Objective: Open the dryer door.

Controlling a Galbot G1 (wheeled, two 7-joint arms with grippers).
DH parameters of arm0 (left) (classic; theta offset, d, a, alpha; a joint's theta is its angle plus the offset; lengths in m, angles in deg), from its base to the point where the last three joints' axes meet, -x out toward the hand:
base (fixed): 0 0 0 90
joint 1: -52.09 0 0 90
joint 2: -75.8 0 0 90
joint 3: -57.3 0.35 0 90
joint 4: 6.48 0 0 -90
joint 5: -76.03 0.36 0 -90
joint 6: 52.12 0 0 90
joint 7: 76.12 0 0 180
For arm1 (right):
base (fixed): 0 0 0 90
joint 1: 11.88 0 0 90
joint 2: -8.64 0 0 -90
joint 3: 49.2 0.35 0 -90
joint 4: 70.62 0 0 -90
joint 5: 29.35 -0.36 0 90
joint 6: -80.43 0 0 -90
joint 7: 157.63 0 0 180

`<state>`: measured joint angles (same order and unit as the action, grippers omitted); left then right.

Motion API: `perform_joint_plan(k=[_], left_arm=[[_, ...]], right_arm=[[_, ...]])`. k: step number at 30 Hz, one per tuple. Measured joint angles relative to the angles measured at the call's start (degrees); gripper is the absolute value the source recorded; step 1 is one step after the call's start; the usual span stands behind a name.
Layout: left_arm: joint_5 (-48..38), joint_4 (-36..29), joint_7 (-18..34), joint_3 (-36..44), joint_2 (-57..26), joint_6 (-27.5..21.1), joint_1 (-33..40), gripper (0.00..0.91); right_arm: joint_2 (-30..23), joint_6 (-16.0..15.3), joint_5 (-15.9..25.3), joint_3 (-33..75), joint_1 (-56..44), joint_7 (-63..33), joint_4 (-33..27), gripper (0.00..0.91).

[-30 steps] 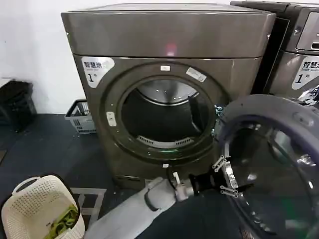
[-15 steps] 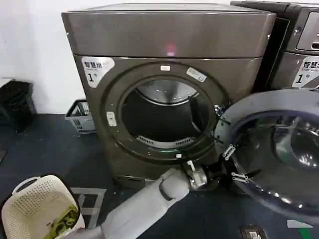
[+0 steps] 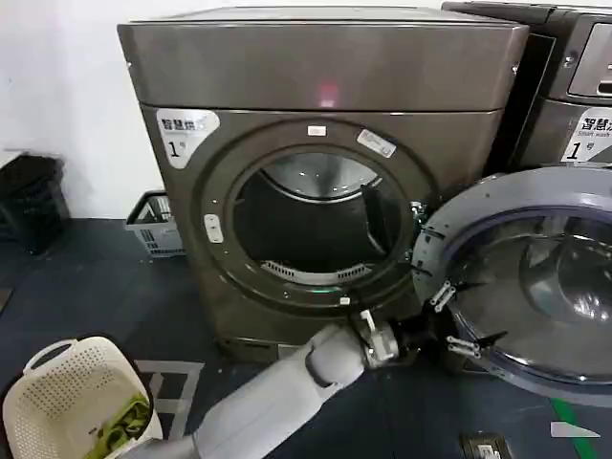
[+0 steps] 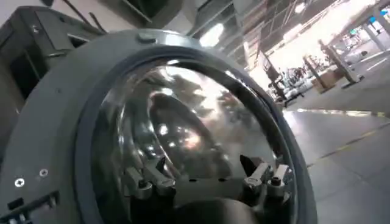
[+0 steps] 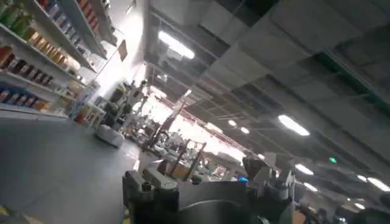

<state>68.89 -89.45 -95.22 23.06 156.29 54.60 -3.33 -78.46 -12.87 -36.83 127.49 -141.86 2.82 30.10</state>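
The bronze-grey dryer (image 3: pixel 325 67) stands with its round drum mouth (image 3: pixel 316 229) uncovered. The dryer door (image 3: pixel 535 277) hangs swung out to the right, its grey inner rim and glass bowl turned toward me. My left gripper (image 3: pixel 455 320) is open, with its fingers spread against the lower left of the door's inner rim. In the left wrist view the left gripper (image 4: pixel 204 179) faces the glass bowl of the dryer door (image 4: pixel 55 122), nothing between its fingers. In the right wrist view my right gripper (image 5: pixel 207 182) is open and points up at a ceiling.
A cream laundry basket (image 3: pixel 76 402) with green cloth sits on the floor at the front left. A grey basket (image 3: pixel 153 225) and a black crate (image 3: pixel 29 201) stand by the wall. A twin machine (image 3: pixel 574 96) stands right behind the swung door.
The door has swung farther out to the right and back, now flatter toward me. My left gripper followed its rim, moving right.
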Motion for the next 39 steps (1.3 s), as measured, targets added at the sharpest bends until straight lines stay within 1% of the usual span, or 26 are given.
perform_joint_plan(k=[2,6,11,14,17,21,27,31,34,37,39], left_arm=[[-0.2,-2.1,0.0,-0.1,-1.2,-1.1,-0.9,0.907],[-0.5,-7.9,-0.1,-1.0,-4.4,-2.7,-3.3,0.907],[-0.8,-15.0,0.0,-3.1,-9.3,-3.5,-7.0,0.907],[-3.5,-18.8,0.1,-4.4,-12.6,-5.0,-9.3,0.907],[-7.1,-23.7,0.6,-6.5,-16.7,-7.3,-11.9,0.907],[-10.1,-31.9,2.0,-12.4,-23.6,-9.3,-18.2,0.907],[-11.8,-42.9,6.6,-25.2,-32.3,-15.4,-32.4,0.907],[-11.5,-48.8,10.1,-34.8,-35.7,-20.6,-42.5,0.907],[-15.4,-52.3,15.8,-41.9,-35.7,-26.5,-49.5,0.907],[-24.4,-55.5,23.0,-48.5,-34.5,-36.0,-53.6,0.907],[-32.0,-57.1,29.7,-53.4,-33.8,-42.7,-55.6,0.907]], right_arm=[[0.0,-0.2,-0.2,-0.1,0.2,0.1,0.3,0.907],[-0.1,-0.6,-3.0,-0.8,0.1,1.2,1.3,0.907],[-0.2,-0.5,-4.1,-2.2,0.3,1.6,2.5,0.907],[-0.2,-0.1,-5.4,-3.5,0.6,1.7,3.0,0.907],[0.0,1.2,-5.6,-4.8,1.1,1.9,3.2,0.907],[0.8,1.7,-5.6,-6.3,1.4,1.9,3.3,0.907],[2.1,1.9,-5.3,-8.6,2.0,2.1,2.6,0.907],[3.1,2.1,-5.3,-10.0,2.6,2.4,1.5,0.907],[3.9,2.7,-5.8,-10.4,2.9,2.6,0.5,0.907],[4.6,4.2,-5.9,-10.6,2.9,2.7,-0.7,0.907],[4.9,4.4,-6.0,-10.6,2.9,2.8,-1.6,0.907]])
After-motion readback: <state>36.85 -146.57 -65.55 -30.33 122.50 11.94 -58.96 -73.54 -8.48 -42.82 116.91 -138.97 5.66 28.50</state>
